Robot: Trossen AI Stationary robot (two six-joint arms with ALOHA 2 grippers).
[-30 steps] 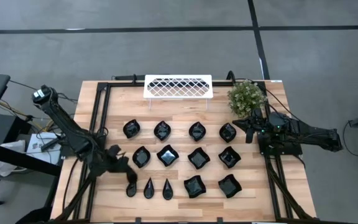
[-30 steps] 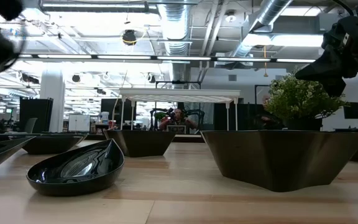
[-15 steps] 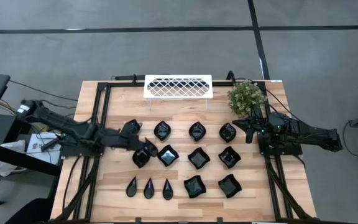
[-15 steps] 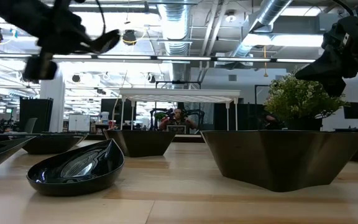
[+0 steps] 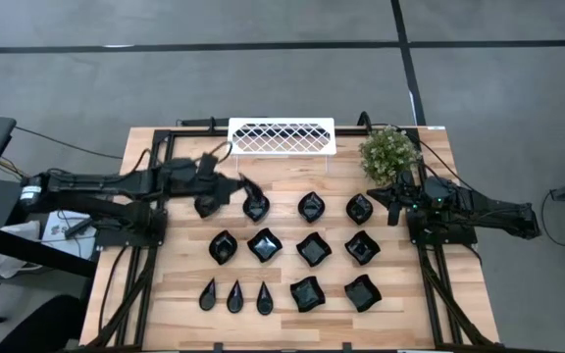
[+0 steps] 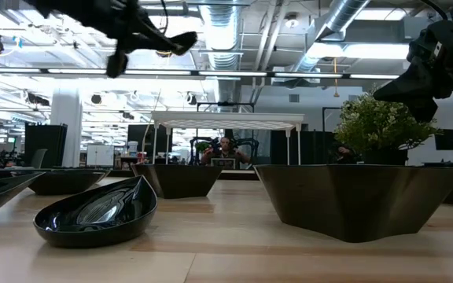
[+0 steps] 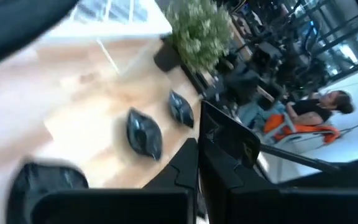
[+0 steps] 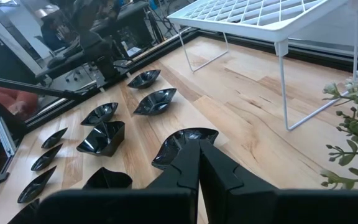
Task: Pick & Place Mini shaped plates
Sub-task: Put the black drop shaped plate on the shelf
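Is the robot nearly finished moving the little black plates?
Not yet, it seems. Done: nothing obvious; the white rack is bare. In hand: the left gripper hovers shut over the back row of mini plates, carrying a small black plate; the right gripper waits shut by the plant. Left: thirteen plates sit in rows on the table.

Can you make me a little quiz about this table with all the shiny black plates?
1. How many teardrop plates lie in the row farthest from the white rack?
2. True or false: a plate sits on top of the white rack.
3. What stands right beside the right tool? A) a plant B) a cup C) a box

Key: 1) three; 2) false, the rack has nothing on it; 3) A.
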